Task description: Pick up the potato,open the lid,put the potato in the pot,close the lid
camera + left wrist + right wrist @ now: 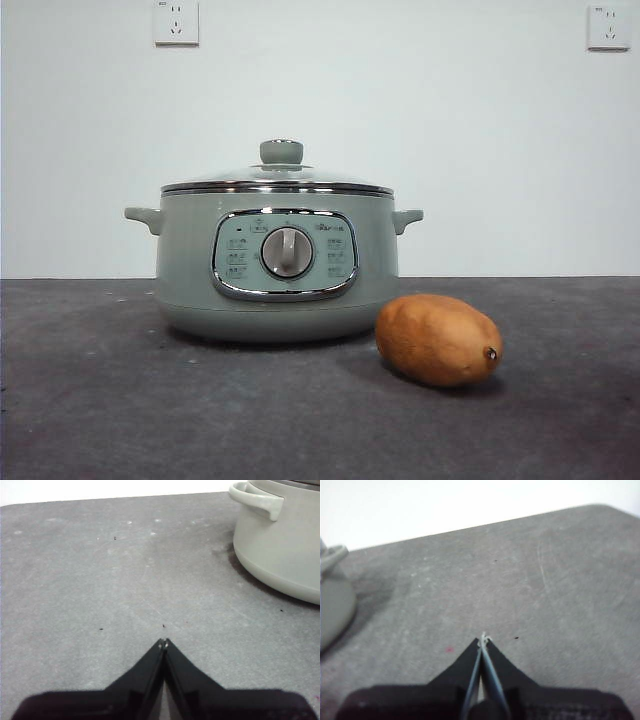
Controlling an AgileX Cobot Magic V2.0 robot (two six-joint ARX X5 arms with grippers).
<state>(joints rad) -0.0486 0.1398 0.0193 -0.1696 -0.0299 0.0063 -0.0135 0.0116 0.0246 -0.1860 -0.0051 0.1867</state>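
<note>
The sage-green pot (pixel 277 262) stands in the middle of the table, with the glass lid (pixel 277 180) and its green knob on top. The orange-brown potato (pixel 439 339) lies on the table just in front of the pot's right side, its dark eye toward the right. My left gripper (pixel 164 643) is shut and empty over bare table, with the pot (pixel 280 540) and one handle off to its side. My right gripper (pixel 483 640) is shut and empty over bare table, with the pot's edge (pixel 332 595) at the frame side. Neither arm shows in the front view.
The dark grey table (pixel 120 400) runs back to a white wall with two power sockets (pixel 176 22). In the right wrist view the table's far edge and corner (pixel 600 510) show.
</note>
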